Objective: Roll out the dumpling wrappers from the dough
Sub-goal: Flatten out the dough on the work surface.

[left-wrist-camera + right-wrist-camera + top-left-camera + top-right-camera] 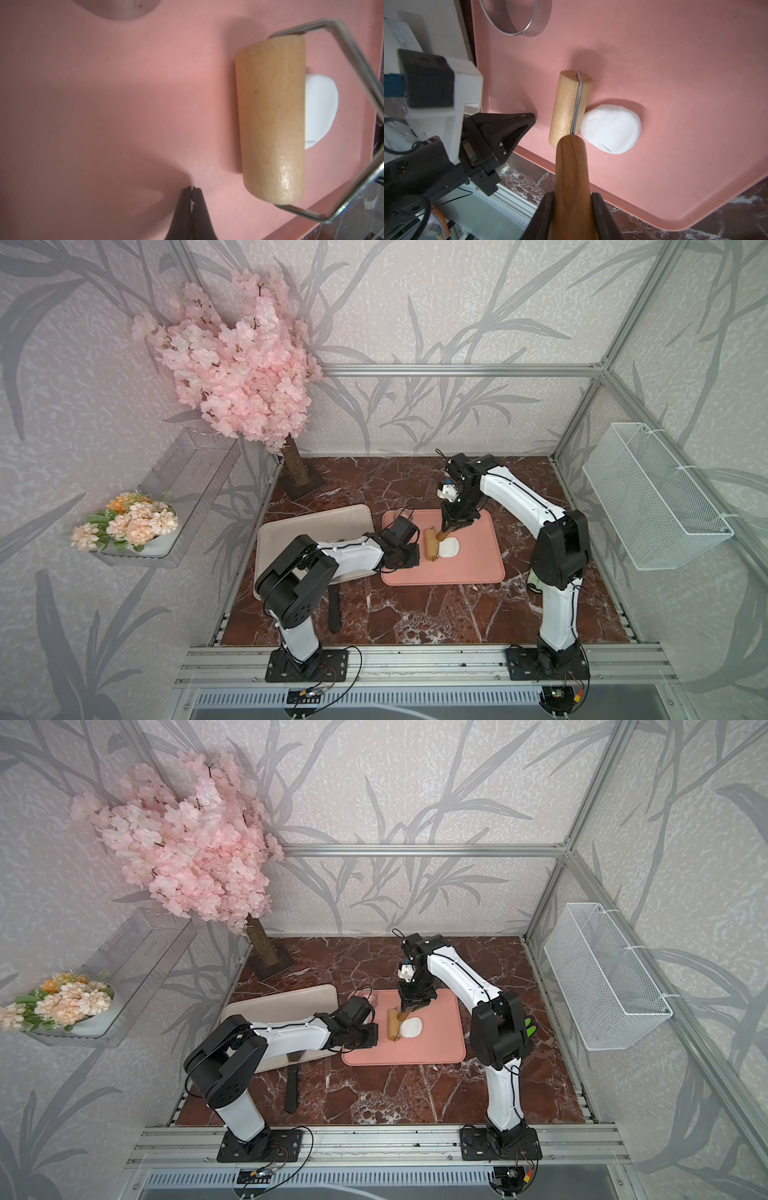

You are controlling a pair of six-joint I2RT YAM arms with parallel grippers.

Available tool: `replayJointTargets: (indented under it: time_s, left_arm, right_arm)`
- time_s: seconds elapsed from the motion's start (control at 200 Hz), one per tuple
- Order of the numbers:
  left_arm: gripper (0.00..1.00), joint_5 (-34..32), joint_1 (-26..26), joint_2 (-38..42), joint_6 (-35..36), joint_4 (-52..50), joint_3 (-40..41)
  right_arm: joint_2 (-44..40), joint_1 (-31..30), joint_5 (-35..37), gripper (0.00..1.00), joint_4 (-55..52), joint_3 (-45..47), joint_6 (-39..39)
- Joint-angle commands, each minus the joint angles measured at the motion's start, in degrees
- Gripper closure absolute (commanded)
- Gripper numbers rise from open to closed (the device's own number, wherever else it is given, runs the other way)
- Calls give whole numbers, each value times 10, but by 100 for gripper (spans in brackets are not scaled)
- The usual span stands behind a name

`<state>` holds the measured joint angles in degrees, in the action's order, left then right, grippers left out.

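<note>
Where leafy wallpaper (457, 323) encloses the veined marble worktop (415, 614), a pink tray (478, 568) bears matte white dough (610, 128). The right hand (573, 199) clamps the wooden roller (569, 108); the left hand (530, 116) sits pressed together

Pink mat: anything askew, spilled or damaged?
Nothing stands out. The dough lies whole on the pink mat, the roller rests against its edge, held by the right end effector; the left end effector is shut, tips apparently on the mat.

Pink mat (469, 568) beside beige tray (324, 522); blossom tree (237, 360) behind; wire basket (652, 497) wall-hung
</note>
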<state>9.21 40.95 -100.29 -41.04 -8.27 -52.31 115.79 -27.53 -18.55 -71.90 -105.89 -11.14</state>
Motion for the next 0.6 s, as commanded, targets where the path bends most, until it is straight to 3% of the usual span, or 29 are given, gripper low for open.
replayJointTargets:
  time_s: [0.0, 0.23, 0.595]
  left_arm:
    - [100, -13, 4, -30, -1, -82, 34]
    - [100, -14, 4, -32, -2, -82, 32]
    - [100, -13, 4, -33, -4, -82, 30]
  right_arm:
    - [-30, 2, 33, 100, -16, 0, -9]
    - [-83, 12, 53, 100, -37, -26, -8]
    - [-77, 50, 75, 100, -12, 68, 2]
